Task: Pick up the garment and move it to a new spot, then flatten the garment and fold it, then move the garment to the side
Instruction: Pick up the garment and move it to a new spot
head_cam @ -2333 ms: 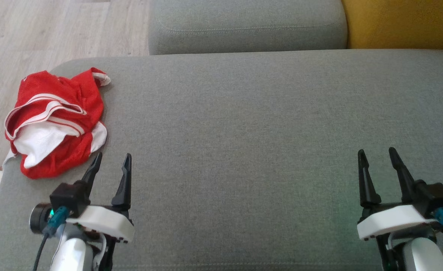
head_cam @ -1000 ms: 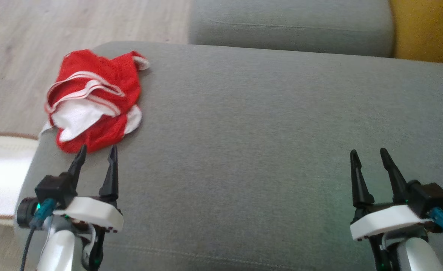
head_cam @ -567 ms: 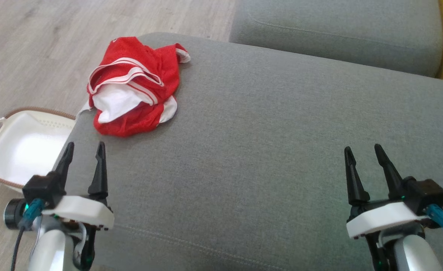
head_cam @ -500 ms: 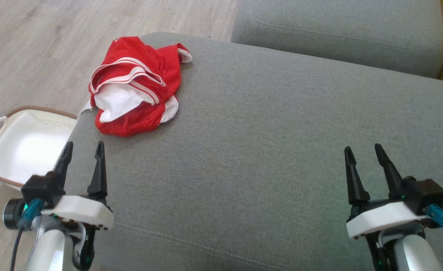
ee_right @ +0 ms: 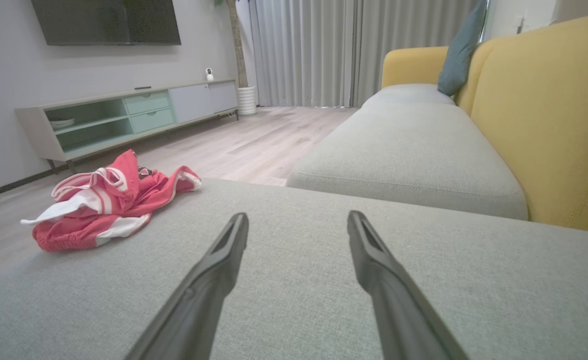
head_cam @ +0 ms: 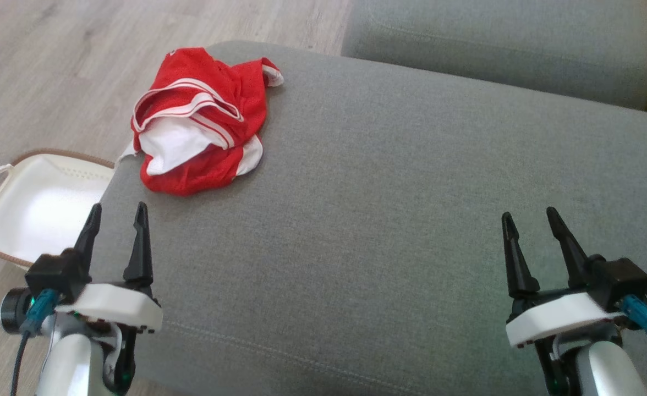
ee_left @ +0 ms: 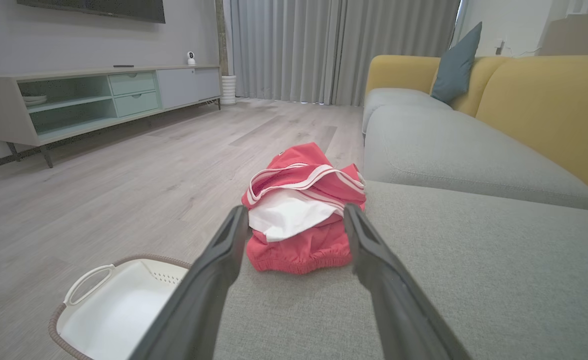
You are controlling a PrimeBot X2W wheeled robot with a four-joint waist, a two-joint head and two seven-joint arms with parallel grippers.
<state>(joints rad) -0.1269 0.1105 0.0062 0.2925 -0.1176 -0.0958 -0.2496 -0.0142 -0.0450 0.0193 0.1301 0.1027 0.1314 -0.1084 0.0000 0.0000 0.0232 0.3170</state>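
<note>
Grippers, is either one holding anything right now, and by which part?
Nothing is held. The left gripper and right gripper stand open and empty; the garment lies loose on the sofa cushion.

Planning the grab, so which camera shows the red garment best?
The left wrist view: the garment lies close and centred, white lining clear. The head view shows it from above; the right wrist view, side-on at the far left.

The grey cushion point(head_cam: 384, 220) lies open right of the crumpled garment point(head_cam: 197, 126); a white basket point(head_cam: 43, 209) flanks its left edge.
</note>
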